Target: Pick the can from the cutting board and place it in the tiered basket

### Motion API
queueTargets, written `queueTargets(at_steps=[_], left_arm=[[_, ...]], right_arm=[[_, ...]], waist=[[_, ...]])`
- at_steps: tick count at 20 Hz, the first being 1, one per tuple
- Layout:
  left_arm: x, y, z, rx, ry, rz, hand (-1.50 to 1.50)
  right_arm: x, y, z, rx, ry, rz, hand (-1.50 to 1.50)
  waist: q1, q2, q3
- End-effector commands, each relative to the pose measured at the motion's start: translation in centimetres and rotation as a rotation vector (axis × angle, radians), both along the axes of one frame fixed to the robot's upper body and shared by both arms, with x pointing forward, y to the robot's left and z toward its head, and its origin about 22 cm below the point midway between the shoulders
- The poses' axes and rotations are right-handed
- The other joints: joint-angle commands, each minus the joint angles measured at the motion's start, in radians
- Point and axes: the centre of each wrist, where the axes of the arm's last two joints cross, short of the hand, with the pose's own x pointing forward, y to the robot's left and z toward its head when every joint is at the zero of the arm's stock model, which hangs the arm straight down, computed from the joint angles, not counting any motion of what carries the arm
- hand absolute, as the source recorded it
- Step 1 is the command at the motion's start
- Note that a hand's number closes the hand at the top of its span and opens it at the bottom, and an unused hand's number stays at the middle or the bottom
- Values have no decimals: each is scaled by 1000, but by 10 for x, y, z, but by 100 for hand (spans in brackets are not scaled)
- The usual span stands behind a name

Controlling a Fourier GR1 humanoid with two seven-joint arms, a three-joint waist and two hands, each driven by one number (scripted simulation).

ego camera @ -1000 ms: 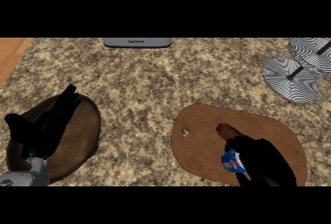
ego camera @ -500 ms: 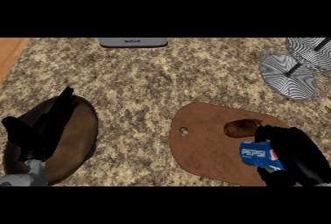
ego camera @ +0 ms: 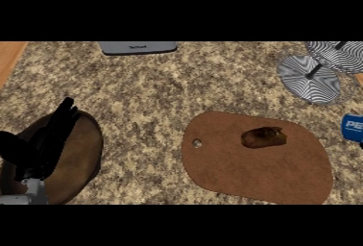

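Note:
The blue can (ego camera: 353, 128) shows only in part at the view's right edge, just past the brown cutting board (ego camera: 248, 173) and off its surface. My right hand is outside the picture, so what holds the can is hidden. The tiered basket (ego camera: 309, 79), with zebra-striped trays on a dark post, stands at the back right, above the can in the view. My left hand (ego camera: 48, 140) rests open at the left, fingers straight and pointing away from me, over a round brown plate (ego camera: 81, 158).
A dark brown lump (ego camera: 264, 137) lies on the cutting board's far part, well to the right of a small hole (ego camera: 196, 142) at the board's left end. A grey appliance (ego camera: 138, 47) sits at the counter's back edge. A wooden strip (ego camera: 10, 55) borders the counter at far left.
The can has left the cutting board and moved right to the view's edge. My right hand, which was curled round it, has passed out of view. The left hand has stayed put.

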Motion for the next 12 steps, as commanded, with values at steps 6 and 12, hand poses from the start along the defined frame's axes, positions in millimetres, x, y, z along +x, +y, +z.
queueTargets(at_steps=[6, 12], left_arm=[[5, -6, 6, -3, -4, -19, 0], [9, -20, 5, 3, -13, -70, 0]], right_arm=[[-11, -102, 67, 345, -370, 139, 150], [-46, -177, 104, 468, -359, 227, 150]], waist=[[24, 3, -4], [71, 11, -12]])
